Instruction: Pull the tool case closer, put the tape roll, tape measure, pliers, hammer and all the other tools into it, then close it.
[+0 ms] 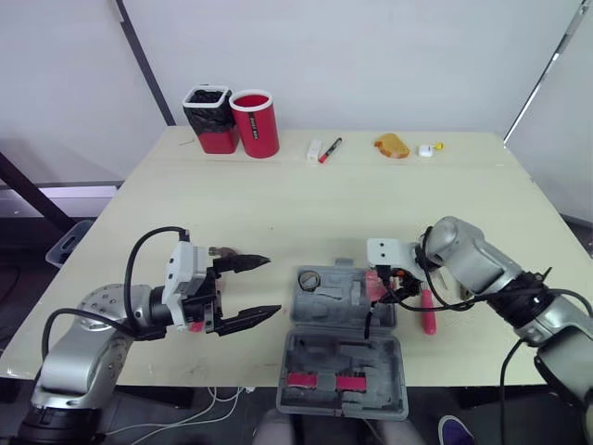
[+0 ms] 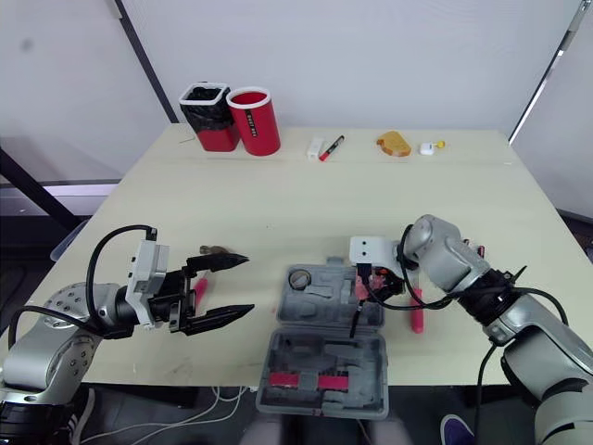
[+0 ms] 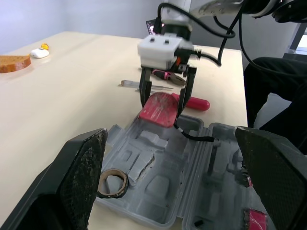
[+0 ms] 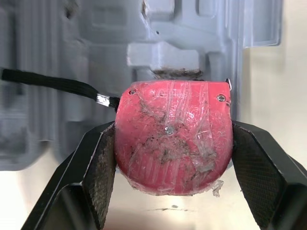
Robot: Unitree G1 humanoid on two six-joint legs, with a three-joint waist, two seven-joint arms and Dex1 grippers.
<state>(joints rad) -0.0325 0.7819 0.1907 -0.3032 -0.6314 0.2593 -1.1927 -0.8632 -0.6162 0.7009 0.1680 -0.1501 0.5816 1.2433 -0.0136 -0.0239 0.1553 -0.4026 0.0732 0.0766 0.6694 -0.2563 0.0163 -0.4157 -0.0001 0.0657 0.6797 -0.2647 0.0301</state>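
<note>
Seen from my remote station: my left arm [image 1: 88, 334] and right arm [image 1: 468, 255] wear rounded silver-grey shells, and the left's joint cap is dotted with small holes. Each wrist ends in a boxy white housing [image 1: 182, 271]. From these the left gripper [image 1: 273, 286] and right gripper [image 3: 160, 110] extend tapering black fingers [image 3: 81, 177] with finely cross-hatched pads. Glossy black cables [image 1: 139, 250] loop off both forearms.

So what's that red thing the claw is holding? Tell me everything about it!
It's a tape measure: a red, rounded plastic-looking body, scuffed and grimy, with small screws and a black wrist strap on a metal clip. The right claw is shut on it, one black finger against each side, holding it over the right edge of the open grey tool case.
</note>
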